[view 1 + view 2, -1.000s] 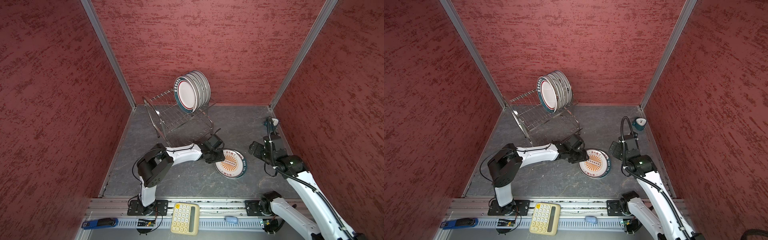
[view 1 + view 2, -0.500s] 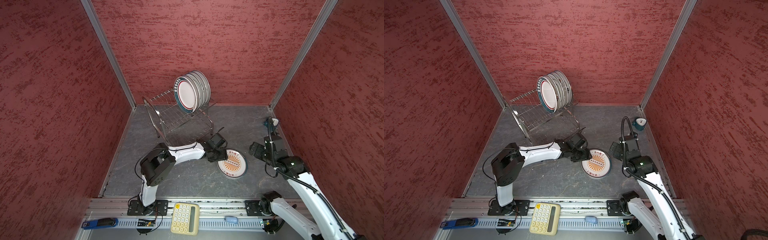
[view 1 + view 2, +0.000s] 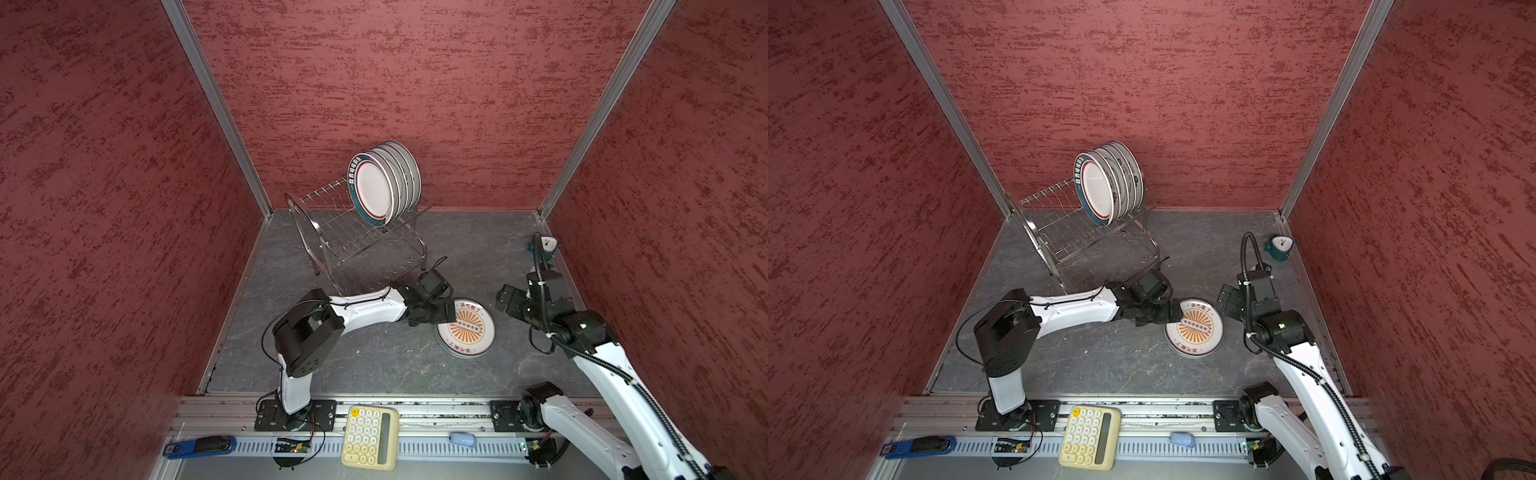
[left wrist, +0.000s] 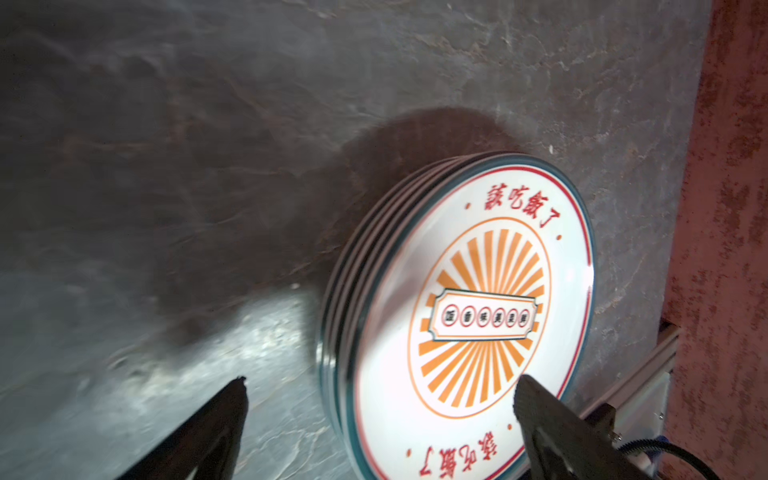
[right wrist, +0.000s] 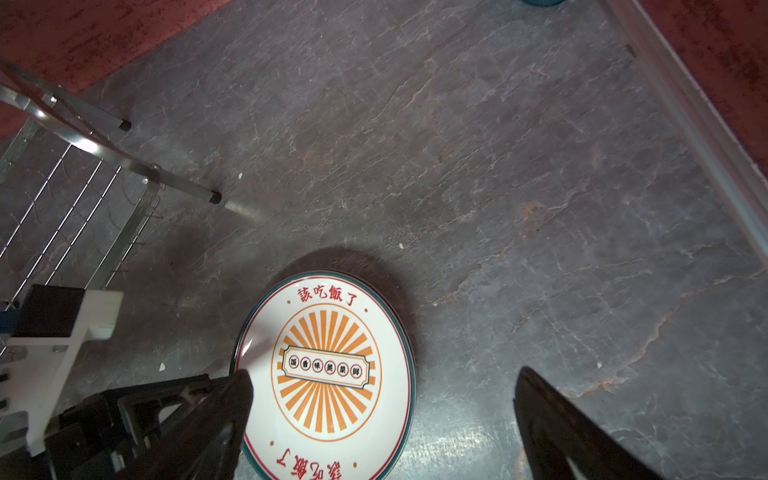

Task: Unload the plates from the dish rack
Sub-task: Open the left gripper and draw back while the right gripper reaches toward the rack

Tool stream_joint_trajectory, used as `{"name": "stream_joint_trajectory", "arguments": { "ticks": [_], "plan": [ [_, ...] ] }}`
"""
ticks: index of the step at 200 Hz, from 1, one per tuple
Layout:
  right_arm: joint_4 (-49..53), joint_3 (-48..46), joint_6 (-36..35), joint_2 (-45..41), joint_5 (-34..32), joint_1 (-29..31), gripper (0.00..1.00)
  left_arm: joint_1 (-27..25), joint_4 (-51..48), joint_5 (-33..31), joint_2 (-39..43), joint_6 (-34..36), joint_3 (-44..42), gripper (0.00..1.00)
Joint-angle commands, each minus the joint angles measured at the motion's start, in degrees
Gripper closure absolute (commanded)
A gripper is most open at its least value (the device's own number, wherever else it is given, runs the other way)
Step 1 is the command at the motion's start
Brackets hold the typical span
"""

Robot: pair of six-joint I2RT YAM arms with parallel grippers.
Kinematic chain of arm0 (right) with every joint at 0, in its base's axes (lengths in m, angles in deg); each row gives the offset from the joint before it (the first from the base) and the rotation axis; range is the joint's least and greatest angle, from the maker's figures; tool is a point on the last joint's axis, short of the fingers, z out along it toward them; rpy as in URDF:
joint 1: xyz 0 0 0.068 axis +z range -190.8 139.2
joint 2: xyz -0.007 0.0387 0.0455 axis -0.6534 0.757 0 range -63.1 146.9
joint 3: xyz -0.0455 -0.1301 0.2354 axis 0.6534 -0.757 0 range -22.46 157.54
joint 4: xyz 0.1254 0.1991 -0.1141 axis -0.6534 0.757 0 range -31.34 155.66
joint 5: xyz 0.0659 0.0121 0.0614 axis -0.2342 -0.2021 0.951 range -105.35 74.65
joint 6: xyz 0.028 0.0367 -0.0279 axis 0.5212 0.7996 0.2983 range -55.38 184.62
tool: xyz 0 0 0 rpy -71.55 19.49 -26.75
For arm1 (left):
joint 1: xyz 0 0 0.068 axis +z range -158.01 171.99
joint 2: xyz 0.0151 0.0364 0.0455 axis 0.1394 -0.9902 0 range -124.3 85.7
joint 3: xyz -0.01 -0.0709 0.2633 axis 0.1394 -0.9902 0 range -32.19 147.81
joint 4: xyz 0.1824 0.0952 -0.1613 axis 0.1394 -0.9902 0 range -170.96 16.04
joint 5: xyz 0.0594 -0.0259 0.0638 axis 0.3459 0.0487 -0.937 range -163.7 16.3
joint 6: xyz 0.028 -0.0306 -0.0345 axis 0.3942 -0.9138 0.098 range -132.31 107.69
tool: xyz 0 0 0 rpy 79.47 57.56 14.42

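Left gripper point(image 4: 381, 380) spread wide, empty, at the plate stack's point(image 3: 465, 329) left rim; right gripper point(image 5: 384, 372) likewise, right of it.

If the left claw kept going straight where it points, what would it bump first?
Probably the stack of plates on the table: the open left claw points at it, one finger over the top plate. Depth is hard to judge.

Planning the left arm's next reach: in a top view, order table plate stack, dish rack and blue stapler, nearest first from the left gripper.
1. Table plate stack, beside the left gripper.
2. Dish rack, behind it.
3. Blue stapler, front-left rail.
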Motion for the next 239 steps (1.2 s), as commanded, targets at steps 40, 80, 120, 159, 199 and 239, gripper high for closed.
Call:
{"name": "stream_joint_trajectory", "arguments": {
  "ticks": [40, 80, 120, 159, 199, 239],
  "plan": [
    [-6.19, 9.54, -5.55, 6.73, 13.77, -0.01, 0.01, 10.38, -1.46, -3.29, 10.60, 0.95, -12.14, 0.00],
    [-12.31, 19.33, -7.78, 12.72, 17.97, 0.72, 0.01, 11.77, -0.88, -2.73, 13.82, 2.92, -16.63, 0.00],
    [-20.91, 29.81, -12.95, 18.43, 15.04, 6.79, 0.01, 16.04, 1.52, -0.85, 16.90, 2.94, -23.22, 0.00],
    [-21.58, 43.41, -18.74, 26.69, 6.85, 18.85, 0.01, 21.16, 1.62, 0.18, 20.31, 4.87, -26.77, 0.00],
    [-19.95, 59.02, -21.24, 38.42, 1.87, 28.28, 0.01, 26.40, 2.86, 2.83, 22.13, 7.32, -29.88, 0.00],
    [-16.82, 75.13, -20.68, 49.97, -1.97, 35.31, 0.01, 31.64, 4.61, 5.29, 23.39, 9.59, -32.68, 0.00]
  ]
}}
